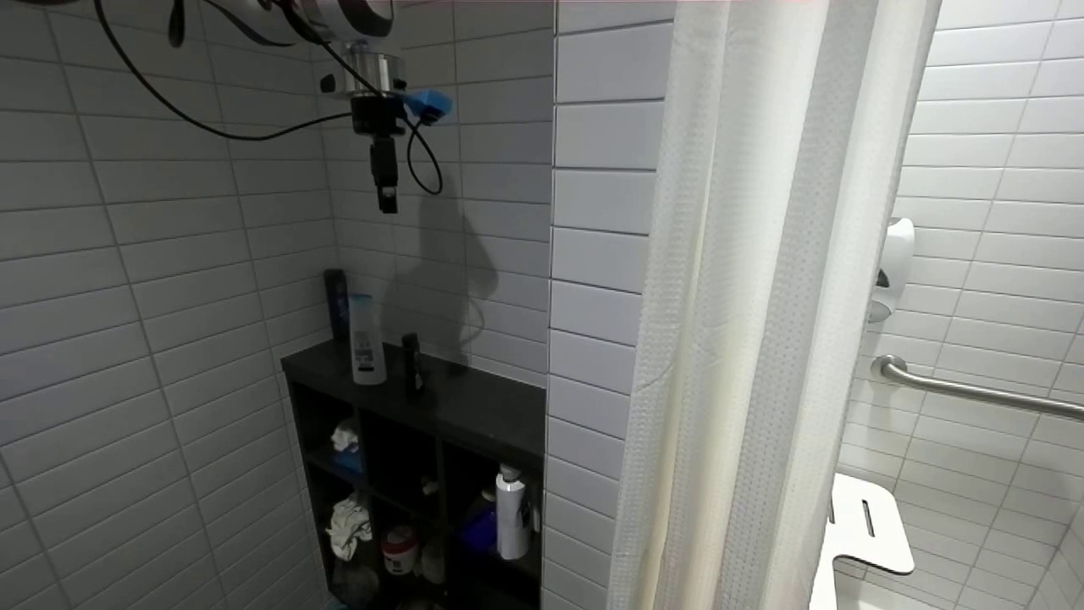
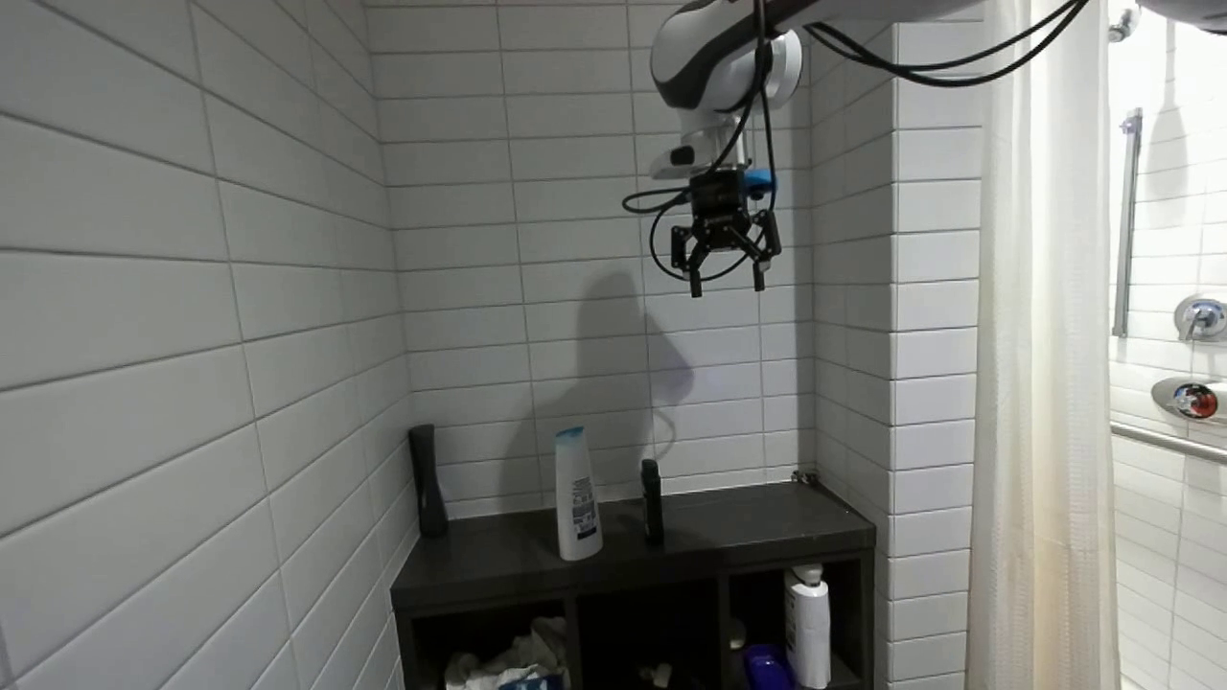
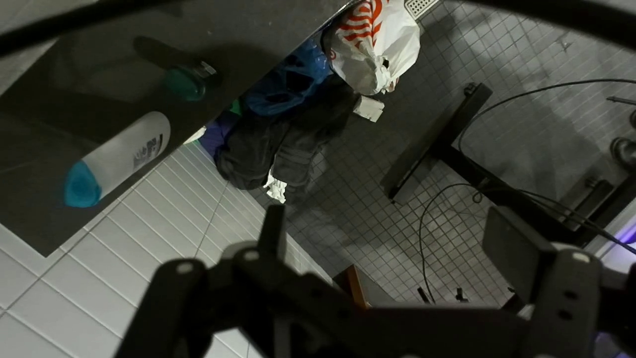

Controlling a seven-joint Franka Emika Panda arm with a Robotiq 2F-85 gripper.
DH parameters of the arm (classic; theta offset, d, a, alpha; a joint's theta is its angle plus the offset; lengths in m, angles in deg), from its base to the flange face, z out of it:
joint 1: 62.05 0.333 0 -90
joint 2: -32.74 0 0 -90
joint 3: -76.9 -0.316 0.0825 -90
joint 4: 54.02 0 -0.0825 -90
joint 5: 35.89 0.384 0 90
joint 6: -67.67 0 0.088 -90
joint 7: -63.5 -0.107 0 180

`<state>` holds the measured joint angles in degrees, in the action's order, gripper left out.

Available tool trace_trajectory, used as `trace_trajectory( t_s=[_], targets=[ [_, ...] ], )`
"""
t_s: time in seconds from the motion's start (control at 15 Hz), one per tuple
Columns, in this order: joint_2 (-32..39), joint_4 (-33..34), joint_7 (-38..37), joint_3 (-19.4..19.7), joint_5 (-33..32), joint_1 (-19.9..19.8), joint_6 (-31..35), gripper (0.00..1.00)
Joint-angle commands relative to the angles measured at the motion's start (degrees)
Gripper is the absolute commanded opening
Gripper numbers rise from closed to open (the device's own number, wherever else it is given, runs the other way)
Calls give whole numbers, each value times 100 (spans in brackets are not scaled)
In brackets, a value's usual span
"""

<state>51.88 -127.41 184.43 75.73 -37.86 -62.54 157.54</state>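
Observation:
My gripper [image 2: 728, 286] is open and empty. It hangs fingers-down in the air above the dark shelf unit [image 2: 748, 513], touching nothing. It shows edge-on in an exterior view [image 1: 388, 206], and its spread fingers show in the wrist view [image 3: 387, 221]. On the shelf top stand a white bottle with a blue cap [image 2: 577, 508], a small dark bottle [image 2: 652, 503] to its right, and a tall dark bottle [image 2: 428, 479] in the left corner. The white bottle [image 3: 130, 149] and small bottle [image 3: 186, 82] also show in the wrist view; the tall one does not.
Shelf compartments hold a white bottle [image 2: 808, 623], a purple item [image 2: 767, 666] and crumpled cloths [image 1: 350, 525]. Tiled walls enclose the shelf; a wall corner [image 2: 893, 383] and a curtain [image 1: 762, 296] stand right. The wrist view shows a white bag [image 3: 375, 44], a black frame [image 3: 432, 144] and cables.

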Motion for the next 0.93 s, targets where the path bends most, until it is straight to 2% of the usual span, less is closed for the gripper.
trace_trajectory(
  t_s=[0.0,0.2,0.6,0.87],
  targets=[
    [27,-8,57,-4,46,-28,130,100],
    [336,519,183,-124,-69,-27,77,100],
    [1251,2107,864,-355,-459,295,-393,100],
    [1752,2854,1275,-428,-500,471,-720,100]
  ],
)
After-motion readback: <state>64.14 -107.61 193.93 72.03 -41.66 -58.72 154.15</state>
